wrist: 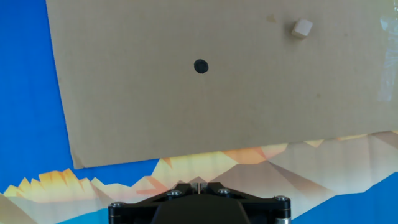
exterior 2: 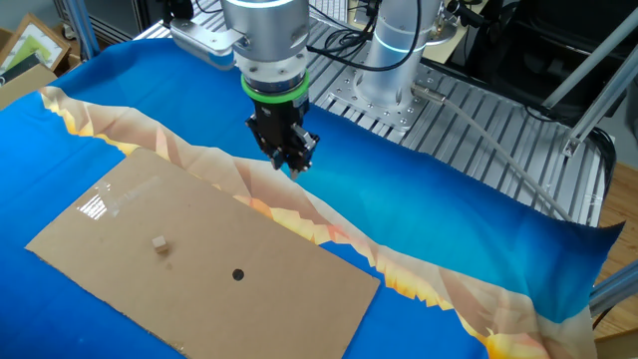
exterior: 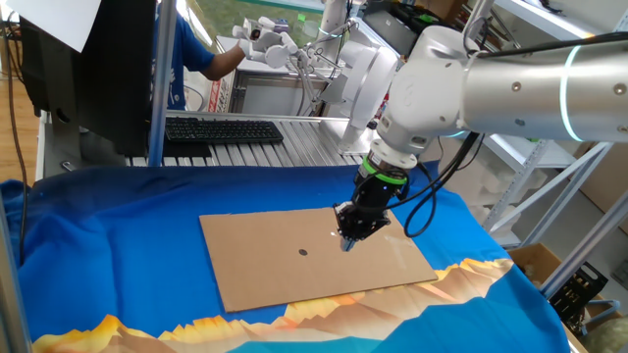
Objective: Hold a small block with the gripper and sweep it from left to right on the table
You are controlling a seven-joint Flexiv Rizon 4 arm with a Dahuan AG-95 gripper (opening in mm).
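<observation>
I see the table [exterior 2: 478, 209] carrying the cardboard [exterior 2: 199, 269]. My gripper [exterior 2: 292, 160] hangs over the orange border, its spread unclear to me. The block [exterior 2: 159, 244] sits loose on open cardboard, beside the dot [exterior 2: 237, 274].

Matt brown cardboard sheet [exterior 2: 199, 259] lies on creased blue cloth of the table [exterior 2: 478, 229].

Block [exterior 2: 159, 243] and dot [exterior 2: 237, 274] lie apart — on the cardboard [exterior 2: 279, 289].

White-grey bulky arm [exterior: 510, 83], glowing cyan joint band, green wrist ring, black gripper [exterior 2: 295, 160], black cable looped alongside.
</observation>
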